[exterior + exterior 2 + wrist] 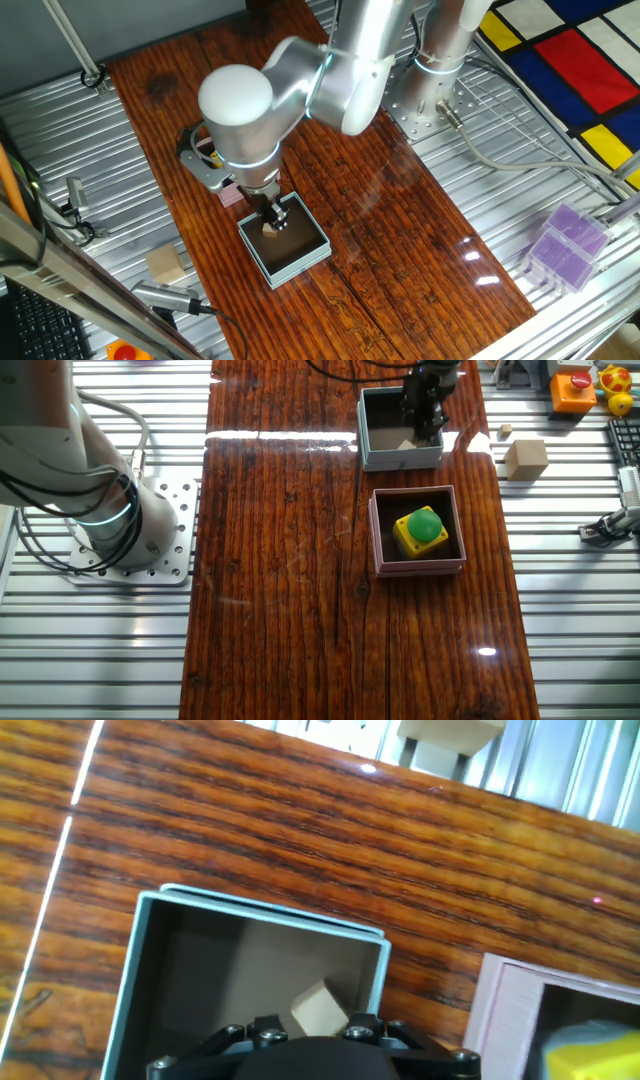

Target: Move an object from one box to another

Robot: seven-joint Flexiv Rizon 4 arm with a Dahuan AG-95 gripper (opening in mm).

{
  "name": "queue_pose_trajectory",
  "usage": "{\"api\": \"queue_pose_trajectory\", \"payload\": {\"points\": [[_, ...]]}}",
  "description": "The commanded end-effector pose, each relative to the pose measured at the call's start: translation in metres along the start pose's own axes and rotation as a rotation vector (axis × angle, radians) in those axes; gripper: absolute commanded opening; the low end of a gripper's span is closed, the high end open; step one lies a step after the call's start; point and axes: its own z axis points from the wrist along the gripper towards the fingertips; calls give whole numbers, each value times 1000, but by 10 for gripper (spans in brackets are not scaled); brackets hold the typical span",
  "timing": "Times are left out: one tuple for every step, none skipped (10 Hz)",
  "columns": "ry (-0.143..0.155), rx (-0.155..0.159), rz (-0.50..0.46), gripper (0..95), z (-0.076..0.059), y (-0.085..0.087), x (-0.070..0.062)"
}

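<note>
all three views show wooden block point(322, 1008) inside blue box point(150, 935); end effector point(272, 218) grip unclear.

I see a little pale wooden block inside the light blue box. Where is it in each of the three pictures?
One fixed view: the wooden block sits in the light blue box, low centre, under the gripper.
The other fixed view: it is at the top, near the box's front wall.
Hand view: it is bottom centre, just above the gripper.
Shared landmark: the pink box next to the blue one.
</note>
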Motion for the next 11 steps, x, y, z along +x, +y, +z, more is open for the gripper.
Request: {"api": "queue_pose_trajectory", "payload": {"points": [[11, 0, -64, 380, -22, -12, 5], [12, 0, -75, 380, -26, -16, 6], [15, 2, -132, 380, -44, -44, 14], [15, 0, -139, 380, -52, -61, 19], [15, 0, -145, 380, -59, -80, 26], [15, 1, -145, 380, -61, -91, 31], [14, 0, -146, 380, -63, -104, 35], [12, 1, -142, 380, -62, -114, 38], [10, 2, -139, 380, -60, -125, 40], [5, 4, -143, 380, -56, -139, 42], [1, 5, -147, 380, -53, -148, 43]]}}
